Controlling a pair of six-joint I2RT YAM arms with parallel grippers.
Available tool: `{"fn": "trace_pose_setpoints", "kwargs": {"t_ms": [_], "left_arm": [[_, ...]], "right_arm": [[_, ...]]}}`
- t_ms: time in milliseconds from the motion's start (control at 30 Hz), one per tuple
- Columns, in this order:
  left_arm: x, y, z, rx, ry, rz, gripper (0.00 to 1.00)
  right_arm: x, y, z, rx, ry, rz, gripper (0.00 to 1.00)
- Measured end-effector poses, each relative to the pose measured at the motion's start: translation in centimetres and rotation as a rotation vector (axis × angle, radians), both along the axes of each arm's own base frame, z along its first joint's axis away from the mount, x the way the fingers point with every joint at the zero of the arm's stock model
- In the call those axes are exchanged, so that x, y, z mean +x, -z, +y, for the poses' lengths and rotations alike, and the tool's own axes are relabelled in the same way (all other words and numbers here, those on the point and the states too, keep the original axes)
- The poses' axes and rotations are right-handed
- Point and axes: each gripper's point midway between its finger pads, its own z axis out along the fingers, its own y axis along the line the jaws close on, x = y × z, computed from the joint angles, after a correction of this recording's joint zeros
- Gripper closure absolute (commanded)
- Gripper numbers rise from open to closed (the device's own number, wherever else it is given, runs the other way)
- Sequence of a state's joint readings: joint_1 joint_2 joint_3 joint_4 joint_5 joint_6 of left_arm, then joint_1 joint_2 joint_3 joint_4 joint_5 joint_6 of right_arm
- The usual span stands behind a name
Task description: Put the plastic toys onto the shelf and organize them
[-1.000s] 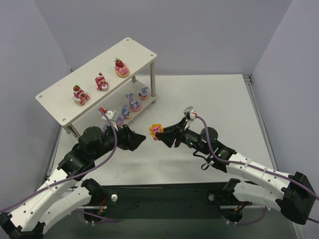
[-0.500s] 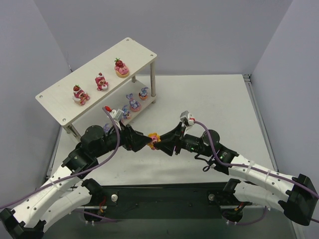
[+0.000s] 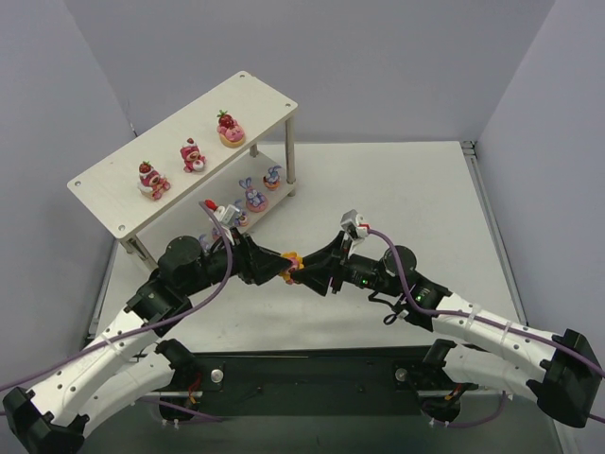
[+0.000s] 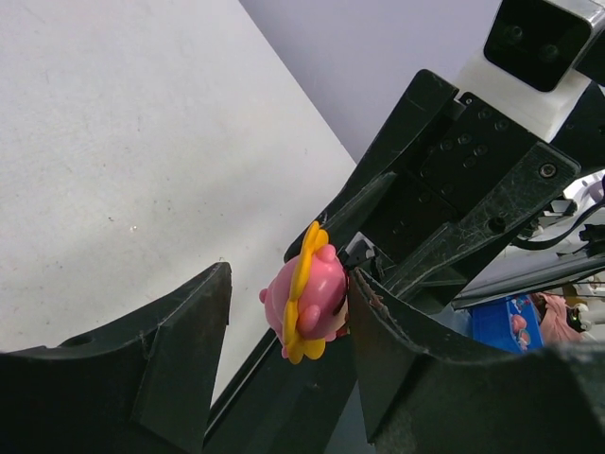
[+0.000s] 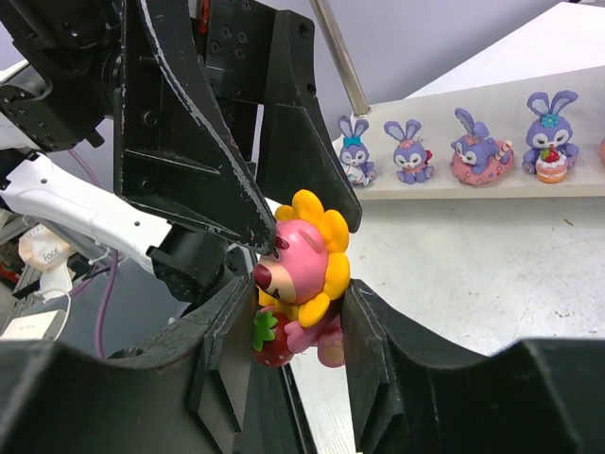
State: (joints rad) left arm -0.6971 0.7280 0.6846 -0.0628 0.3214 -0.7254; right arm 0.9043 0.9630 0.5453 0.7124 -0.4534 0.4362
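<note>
The orange-yellow flower figure [image 3: 292, 261], a pink bear with yellow petals and a strawberry, is clamped in my right gripper [image 3: 302, 270] above the table, in front of the shelf [image 3: 104, 194]. In the right wrist view it [image 5: 302, 274] sits between my shut right gripper's [image 5: 298, 293] pads. My left gripper [image 3: 281, 266] is open and straddles it from the left. In the left wrist view the figure [image 4: 310, 298] touches the right finger, with a gap to the left one; gripper [image 4: 288, 276]. Three strawberry bears [image 3: 192, 156] stand on the top board, purple bunnies [image 3: 253, 197] on the lower board.
Several bunnies [image 5: 477, 151] line the lower shelf board [image 5: 492, 189], beside a thin metal leg [image 5: 342, 57]. The white table [image 3: 397, 189] stretches right of the shelf. Both arms meet at the table's near middle.
My left gripper has moved right and my right gripper slightly toward the near side with the flower figure. They now meet, with the left jaws around the held figure.
</note>
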Motion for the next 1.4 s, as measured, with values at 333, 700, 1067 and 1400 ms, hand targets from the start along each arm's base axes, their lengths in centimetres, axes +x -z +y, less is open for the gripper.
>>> {"fn": "trace_pose_setpoints", "kwargs": {"t_ms": [333, 700, 1067, 1400], "left_arm": [[0.1, 0.4, -0.6, -0.006, 0.024, 0.004, 0.42], [1.0, 1.7, -0.4, 0.026, -0.012, 0.015, 0.75], [1.8, 2.6, -0.3, 0.064, -0.039, 0.006, 1.0], [2.1, 3.1, -0.1, 0.084, -0.052, 0.005, 1.0]], "right_arm": [[0.5, 1.0, 0.5, -0.018, 0.004, 0.02, 1.0], [1.3, 2.0, 1.0, -0.032, 0.03, 0.038, 1.0], [2.0, 2.9, 1.2, -0.048, 0.057, 0.058, 1.0], [2.4, 3.4, 1.1, -0.057, 0.073, 0.072, 0.8]]}}
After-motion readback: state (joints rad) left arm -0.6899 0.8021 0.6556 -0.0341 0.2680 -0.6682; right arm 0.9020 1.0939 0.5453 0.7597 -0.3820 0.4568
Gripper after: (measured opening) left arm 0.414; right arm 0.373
